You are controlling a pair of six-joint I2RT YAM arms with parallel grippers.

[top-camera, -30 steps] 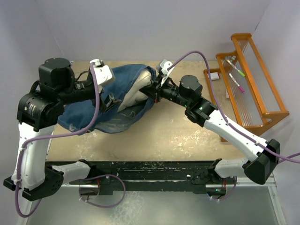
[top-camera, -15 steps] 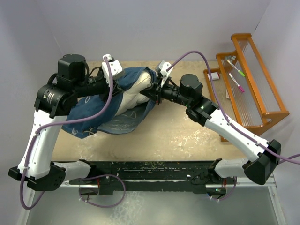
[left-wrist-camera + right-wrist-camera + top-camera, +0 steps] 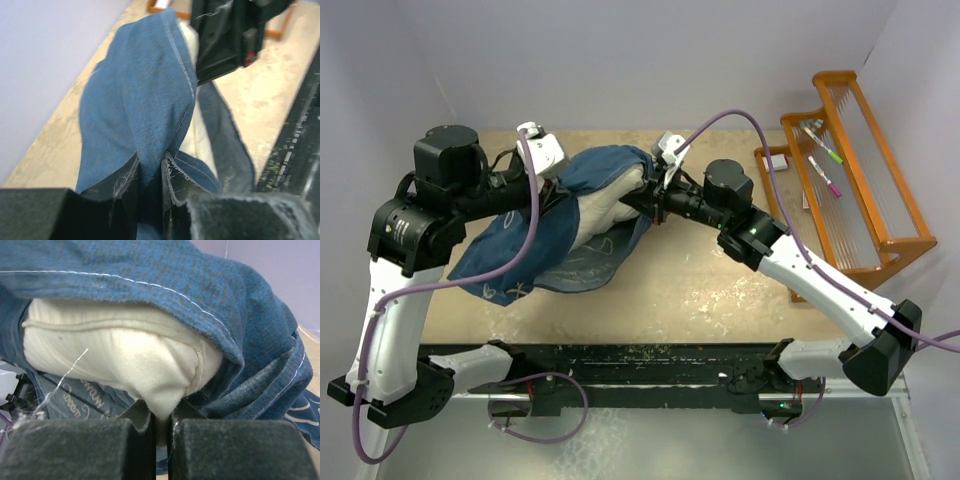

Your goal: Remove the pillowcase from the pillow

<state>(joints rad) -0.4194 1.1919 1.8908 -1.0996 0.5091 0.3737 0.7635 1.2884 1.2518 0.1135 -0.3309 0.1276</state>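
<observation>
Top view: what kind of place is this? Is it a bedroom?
Probably not a bedroom; it looks like a robot test booth. Plain walls close in a scuffed table, left arm and right arm are bolted at its near edge, and an orange wooden rack holds markers.

I count one pillowcase (image 3: pixel 535 245), one pillow (image 3: pixel 605 212), two grippers, left gripper (image 3: pixel 150 167) and right gripper (image 3: pixel 160 416), one orange rack (image 3: pixel 880 185), two pens (image 3: pixel 825 146)

Tabletop (image 3: pixel 720 290): pale tan wood, scuffed with whitish patches toward the near edge.
Rack (image 3: pixel 880 254): orange wood, stepped, standing at the tabletop's right side, with clear rods across its tiers.
Green-tipped pen (image 3: pixel 823 145): lying on the rack's rods.
Pink-tipped pen (image 3: pixel 825 177): just beside it, nearer.
Small white box (image 3: pixel 777 160): on the rack's lowest step.
Wall (image 3: pixel 650 60): plain pale lilac.
</observation>
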